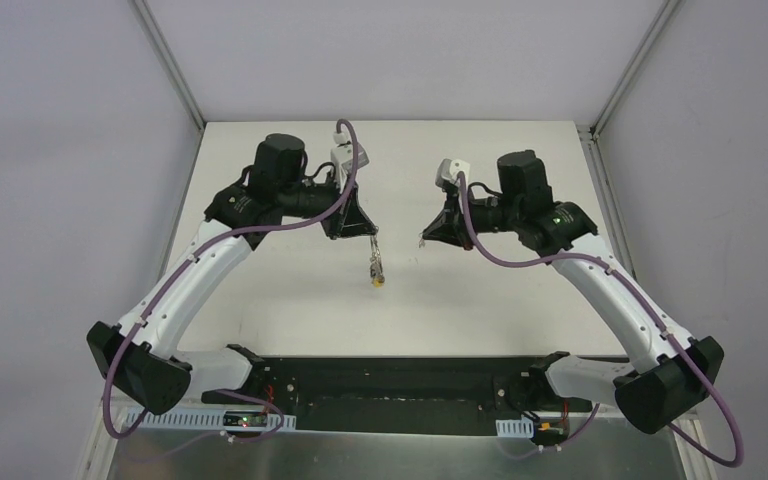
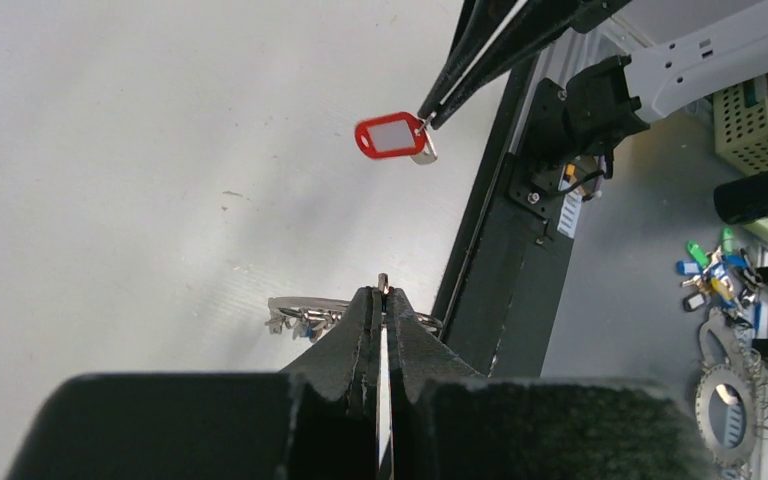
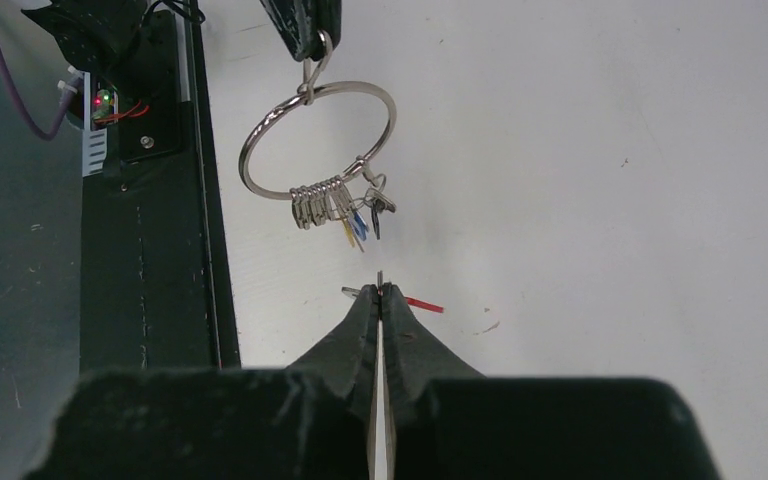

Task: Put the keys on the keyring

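Note:
My left gripper (image 1: 367,234) is shut on the keyring (image 1: 374,262) and holds it above the table; the ring hangs below the jaws. In the right wrist view the thin silver ring (image 3: 394,125) carries a bunch of silver keys (image 3: 325,205) with a blue and a yellow tag. My right gripper (image 1: 426,239) is shut on the key with the red tag (image 2: 392,136), in the air to the right of the ring and apart from it. Only the tag's red edge (image 3: 424,304) shows beside my own jaws. I cannot pick out the black-tagged key.
The black base rail (image 1: 390,385) runs along the table's near edge. Metal posts stand at the table's far corners (image 1: 198,125). Off the table, the left wrist view shows a pile of coloured key tags (image 2: 715,280) and a green basket (image 2: 750,125).

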Controlling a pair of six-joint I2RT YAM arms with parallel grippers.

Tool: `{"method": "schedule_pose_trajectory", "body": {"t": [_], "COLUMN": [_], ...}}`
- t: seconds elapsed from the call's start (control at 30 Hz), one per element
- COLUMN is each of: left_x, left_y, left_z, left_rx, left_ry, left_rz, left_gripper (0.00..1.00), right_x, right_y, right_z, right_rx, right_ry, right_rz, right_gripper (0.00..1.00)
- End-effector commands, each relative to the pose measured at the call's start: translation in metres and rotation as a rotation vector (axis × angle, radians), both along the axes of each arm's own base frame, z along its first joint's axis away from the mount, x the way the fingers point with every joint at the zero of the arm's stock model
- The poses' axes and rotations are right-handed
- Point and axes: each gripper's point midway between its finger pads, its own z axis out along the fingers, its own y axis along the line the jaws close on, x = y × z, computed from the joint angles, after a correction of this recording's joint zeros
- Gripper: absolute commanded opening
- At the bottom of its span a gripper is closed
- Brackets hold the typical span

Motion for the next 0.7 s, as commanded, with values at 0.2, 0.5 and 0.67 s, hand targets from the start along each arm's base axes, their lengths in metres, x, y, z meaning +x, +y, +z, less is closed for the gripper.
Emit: {"method": "schedule_pose_trajectory", "body": {"t": [0.2,0.5,0.67], "left_x": [-0.005,-0.017,-0.030], "left_y": [-0.032,-0.055,-0.062], "left_z": [0.040,0.047,0.044], "left_rx": [-0.202,-0.257,-0.266], "left_ry": [0.190,0.331,0.365], "left_rz": [-0.090,-0.142,-0.164], "left_gripper": [0.00,0.00,0.00], "right_x": [-0.027,-0.038,-0.051], "right_y": [-0.002,-0.001,-0.004], "right_z": [0.037,0.030,0.035], "right_rx": [0.024,0.031,0.066], "right_ry": [-0.065,-0.076,-0.106], "right_rz": [0.097,0.126,0.152], "right_gripper": [0.00,0.00,0.00]}}
